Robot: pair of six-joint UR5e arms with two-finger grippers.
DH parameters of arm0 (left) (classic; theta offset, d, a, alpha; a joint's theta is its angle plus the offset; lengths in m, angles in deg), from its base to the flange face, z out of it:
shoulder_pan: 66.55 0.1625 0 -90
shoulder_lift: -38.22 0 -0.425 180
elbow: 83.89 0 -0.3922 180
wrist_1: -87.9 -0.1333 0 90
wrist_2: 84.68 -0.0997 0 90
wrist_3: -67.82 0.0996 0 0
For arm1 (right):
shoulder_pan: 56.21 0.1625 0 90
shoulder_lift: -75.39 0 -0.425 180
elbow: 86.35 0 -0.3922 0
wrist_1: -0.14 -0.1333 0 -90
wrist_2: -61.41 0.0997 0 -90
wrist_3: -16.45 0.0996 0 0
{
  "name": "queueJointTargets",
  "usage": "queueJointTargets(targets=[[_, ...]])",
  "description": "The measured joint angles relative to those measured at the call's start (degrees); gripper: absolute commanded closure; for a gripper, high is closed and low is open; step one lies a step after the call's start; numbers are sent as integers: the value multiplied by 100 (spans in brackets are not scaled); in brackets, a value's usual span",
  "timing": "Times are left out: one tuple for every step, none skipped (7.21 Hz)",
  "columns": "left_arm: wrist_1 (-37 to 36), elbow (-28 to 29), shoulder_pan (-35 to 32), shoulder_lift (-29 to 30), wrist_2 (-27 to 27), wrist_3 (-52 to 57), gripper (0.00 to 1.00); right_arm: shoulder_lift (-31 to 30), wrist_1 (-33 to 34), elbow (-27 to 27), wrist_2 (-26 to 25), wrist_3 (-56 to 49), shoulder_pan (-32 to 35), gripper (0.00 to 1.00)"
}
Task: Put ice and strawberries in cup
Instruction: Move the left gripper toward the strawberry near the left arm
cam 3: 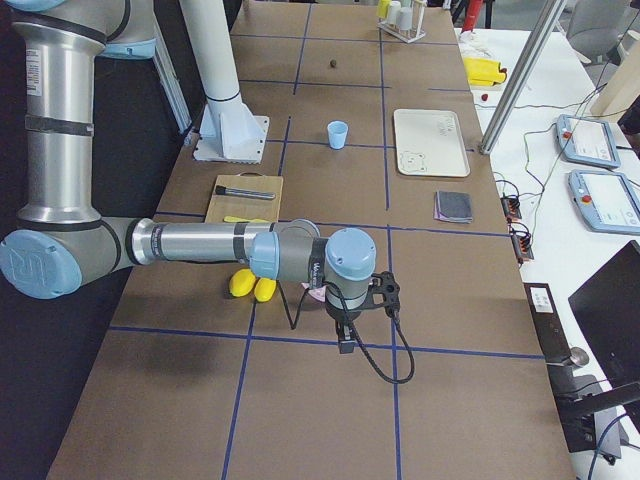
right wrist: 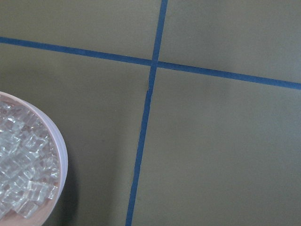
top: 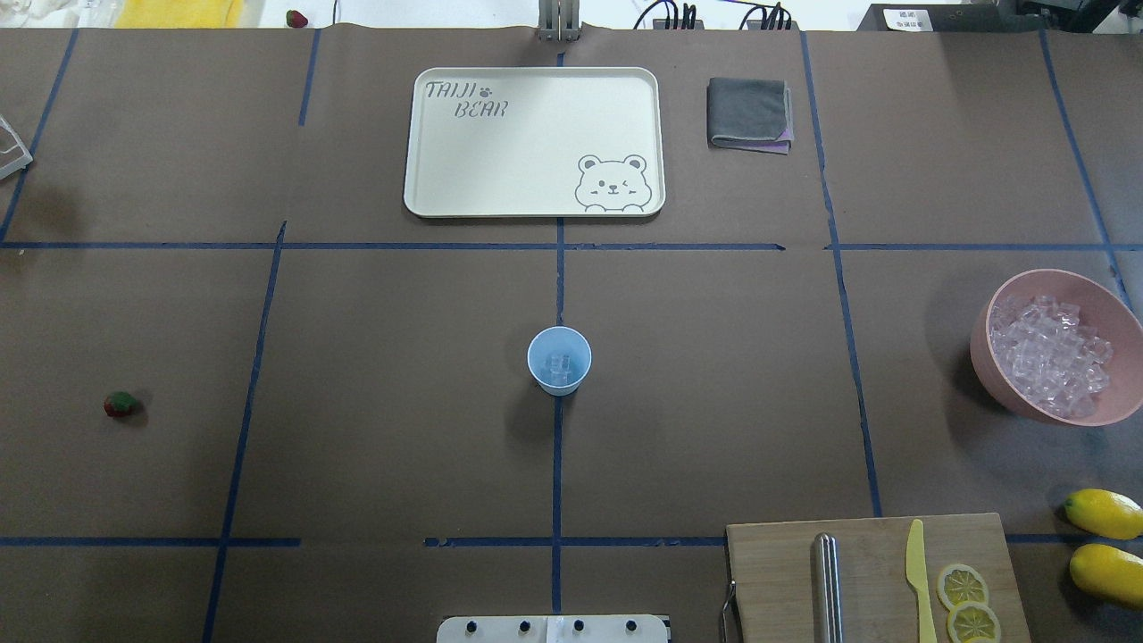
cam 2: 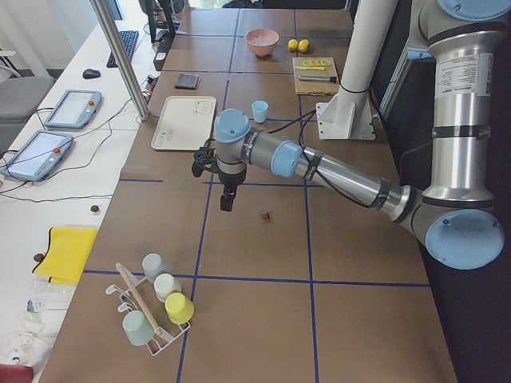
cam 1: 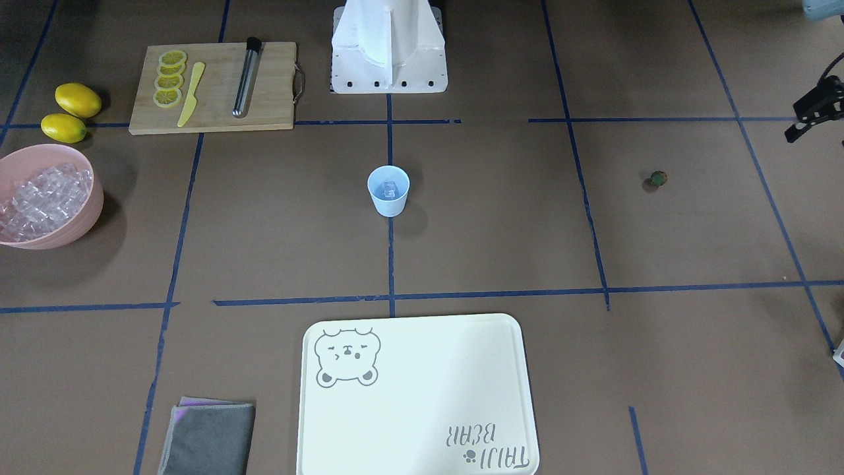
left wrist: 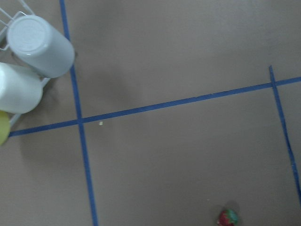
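The light blue cup (top: 559, 359) stands upright at the table's centre with clear ice (top: 559, 364) cubes inside it. More ice (top: 1049, 357) fills the pink bowl (top: 982, 353) on my right. One strawberry (top: 120, 405) lies alone on the brown paper far to my left. In the exterior left view my left gripper (cam 2: 215, 187) hangs above the table a little short of the strawberry (cam 2: 265, 215); its jaws are open. My right gripper (cam 3: 345, 340) hovers near the bowl side of the table, and it is open. Neither wrist view shows fingers.
A wooden cutting board (top: 786, 580) holds lemon slices, a yellow knife (top: 918, 580) and a metal tube (top: 828, 585). Two lemons (top: 1105, 513) lie beside it. A cream tray (top: 534, 141) and a folded grey cloth (top: 748, 113) sit at the far edge. A cup rack (cam 2: 156, 307) stands at the left end.
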Motion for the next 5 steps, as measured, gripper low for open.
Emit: queueJointTargets(targets=[[209, -37, 415, -7, -172, -300, 0, -4, 2, 3, 0, -6, 0, 1], [423, -41, 812, -37, -382, -622, 0, -5, 1, 4, 0, -6, 0, 1], [532, -33, 1115, -84, -506, -926, 0, -7, 0, 5, 0, -4, 0, 1], [626, -16, 1285, -156, -559, -1079, 0, -7, 2, 4, 0, -2, 0, 1], [856, 10, 1376, -305, -582, -1182, 0, -7, 3, 1, 0, -1, 0, 1]])
